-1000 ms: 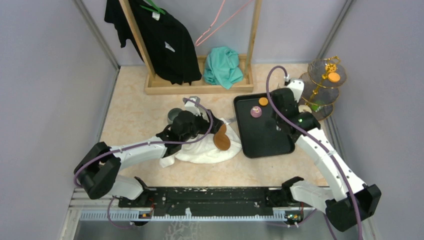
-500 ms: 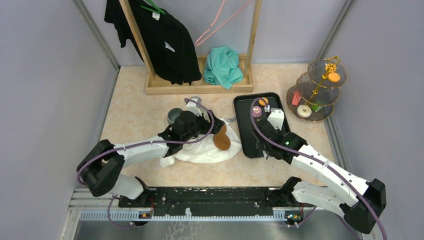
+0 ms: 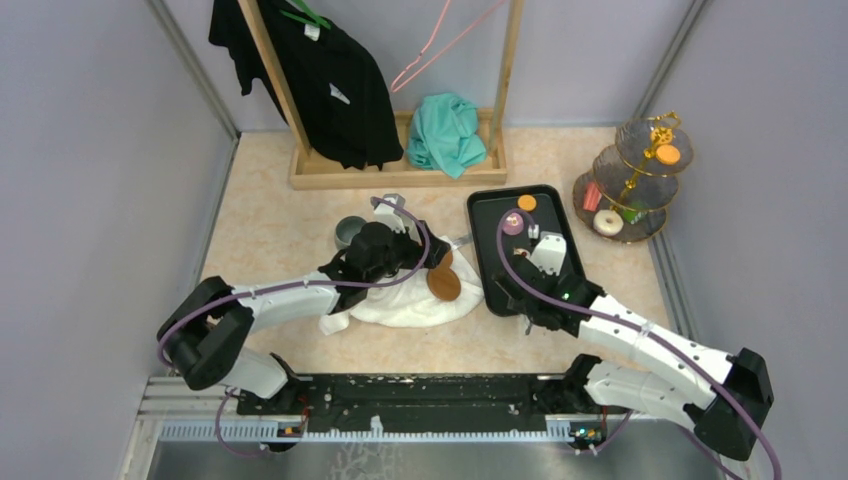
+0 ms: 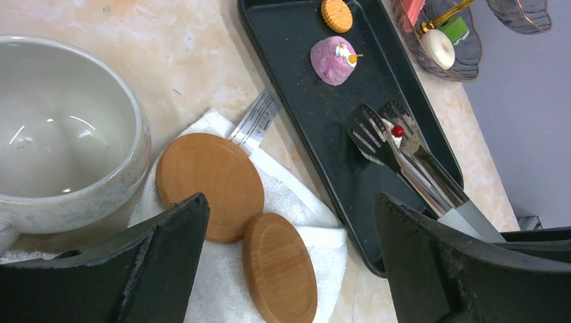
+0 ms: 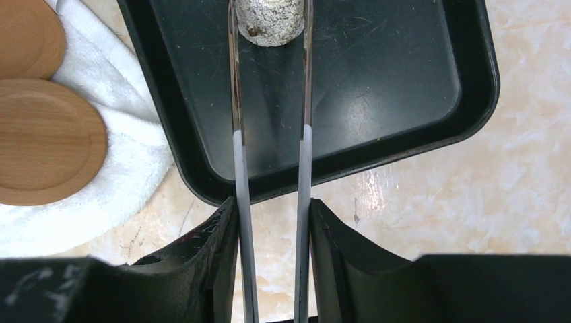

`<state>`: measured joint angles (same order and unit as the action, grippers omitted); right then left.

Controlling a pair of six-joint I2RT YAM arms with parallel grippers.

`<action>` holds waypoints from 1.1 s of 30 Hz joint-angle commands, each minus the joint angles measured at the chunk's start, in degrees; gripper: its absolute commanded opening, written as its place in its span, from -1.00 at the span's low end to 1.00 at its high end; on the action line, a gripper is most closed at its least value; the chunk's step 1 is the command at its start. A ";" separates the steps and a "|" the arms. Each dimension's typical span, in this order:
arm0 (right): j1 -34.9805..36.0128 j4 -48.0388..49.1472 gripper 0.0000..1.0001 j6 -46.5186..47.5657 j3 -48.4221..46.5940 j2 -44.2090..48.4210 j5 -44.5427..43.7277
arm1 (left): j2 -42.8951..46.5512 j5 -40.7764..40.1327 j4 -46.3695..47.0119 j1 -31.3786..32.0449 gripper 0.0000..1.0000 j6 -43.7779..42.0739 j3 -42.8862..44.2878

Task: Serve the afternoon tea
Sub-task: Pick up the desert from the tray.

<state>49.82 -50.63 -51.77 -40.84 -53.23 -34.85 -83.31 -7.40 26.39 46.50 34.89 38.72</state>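
The glass three-tier stand (image 3: 630, 185) stands at the right, with an orange disc (image 3: 668, 155) on top and a white doughnut (image 3: 607, 222) on the bottom tier. On the black tray (image 3: 500, 270) lie an orange biscuit (image 4: 336, 15) and a pink sweet (image 4: 333, 59). My right gripper (image 5: 273, 205) is shut on the metal tongs (image 5: 304, 101), whose tips pinch a pale speckled sweet (image 5: 273, 20) over the tray. The left gripper (image 4: 291, 202) hangs open above two wooden coasters (image 4: 210, 185), with the white mug (image 4: 60, 134) beside it.
A white towel (image 3: 400, 305) lies under the coasters, left of the tray. At the back stands a wooden clothes rack (image 3: 400, 170) with a black garment and a teal cloth (image 3: 445, 130). Grey walls close in both sides.
My right arm has drawn back from beside the stand to the near half of the tray, carrying the tongs with it. The left arm has barely moved.
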 commanded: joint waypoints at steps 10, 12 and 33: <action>0.45 0.31 -0.39 -1.93 0.65 2.56 -2.15 | 0.21 0.48 2.26 -0.09 0.93 0.26 -0.38; 0.52 0.12 -0.56 -1.91 0.67 2.97 -2.39 | 0.23 0.61 2.26 -0.09 0.93 0.39 -0.40; 0.48 -8.59 -0.76 3.39 -17.22 3.63 -15.31 | -0.46 0.46 1.62 -0.12 0.93 -0.07 1.12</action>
<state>49.89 -57.98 -50.46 -51.29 -49.28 -42.94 -83.35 -7.42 27.00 46.50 34.92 38.70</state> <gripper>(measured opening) 0.376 0.965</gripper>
